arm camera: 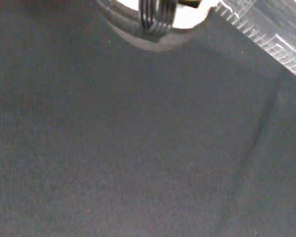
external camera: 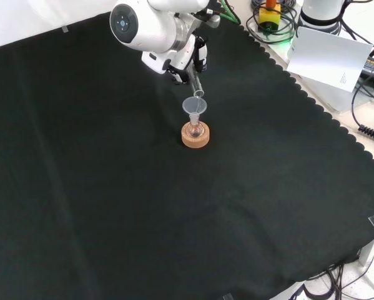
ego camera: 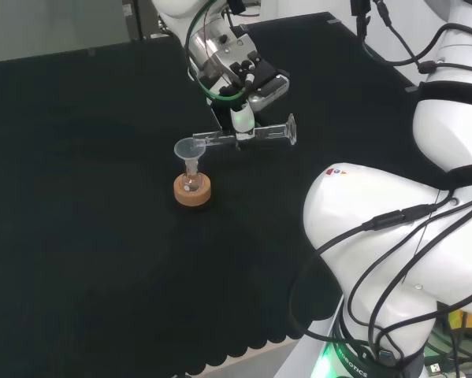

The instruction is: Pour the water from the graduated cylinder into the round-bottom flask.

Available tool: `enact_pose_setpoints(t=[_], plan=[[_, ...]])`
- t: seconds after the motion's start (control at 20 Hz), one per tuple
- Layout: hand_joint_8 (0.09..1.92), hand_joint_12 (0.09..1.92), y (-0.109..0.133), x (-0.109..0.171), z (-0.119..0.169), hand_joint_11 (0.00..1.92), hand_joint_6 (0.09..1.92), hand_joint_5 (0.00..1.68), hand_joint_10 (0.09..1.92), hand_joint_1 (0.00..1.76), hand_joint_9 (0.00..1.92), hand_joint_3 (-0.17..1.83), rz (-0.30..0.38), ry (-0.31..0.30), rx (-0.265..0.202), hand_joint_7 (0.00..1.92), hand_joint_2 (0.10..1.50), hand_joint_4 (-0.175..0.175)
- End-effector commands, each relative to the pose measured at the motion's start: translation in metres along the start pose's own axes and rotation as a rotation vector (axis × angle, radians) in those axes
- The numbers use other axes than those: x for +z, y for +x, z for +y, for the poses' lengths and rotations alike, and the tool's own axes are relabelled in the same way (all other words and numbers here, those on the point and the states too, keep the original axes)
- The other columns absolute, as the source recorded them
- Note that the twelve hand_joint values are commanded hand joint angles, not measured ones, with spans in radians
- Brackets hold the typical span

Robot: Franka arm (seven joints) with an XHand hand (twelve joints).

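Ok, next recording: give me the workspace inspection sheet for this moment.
Surface: black cloth covers the bench.
Job's things: graduated cylinder lies about level in the hand, mouth over a clear funnel in the round-bottom flask on its cork ring.
Clutter: nothing seen on the cloth.
Grippers: hand curled round the cylinder.
Cables: black leads along the arm; coiled cables off the cloth in the front view.
Surroundings: white card beside the bench.
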State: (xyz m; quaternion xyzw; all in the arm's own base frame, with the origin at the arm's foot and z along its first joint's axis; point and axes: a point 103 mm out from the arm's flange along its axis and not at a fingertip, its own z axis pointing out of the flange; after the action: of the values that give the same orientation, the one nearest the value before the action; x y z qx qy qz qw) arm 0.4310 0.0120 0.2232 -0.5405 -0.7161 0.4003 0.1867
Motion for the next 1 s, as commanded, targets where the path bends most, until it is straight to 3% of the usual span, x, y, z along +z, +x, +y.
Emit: enact_pose_setpoints(t=[0.05,1.0], plan=[[0.09,0.62,0.0007,-0.002,0.0006,1.38,0.22,1.42,0.09,1.32,1.72,-0.02,-0.008,0.025,0.017,1.51,0.96,-0.175],[0.09,0.62,-0.0021,-0.01,-0.0049,1.38,0.22,1.42,0.09,1.32,1.72,-0.02,-0.022,0.041,0.044,1.52,0.96,-0.175]])
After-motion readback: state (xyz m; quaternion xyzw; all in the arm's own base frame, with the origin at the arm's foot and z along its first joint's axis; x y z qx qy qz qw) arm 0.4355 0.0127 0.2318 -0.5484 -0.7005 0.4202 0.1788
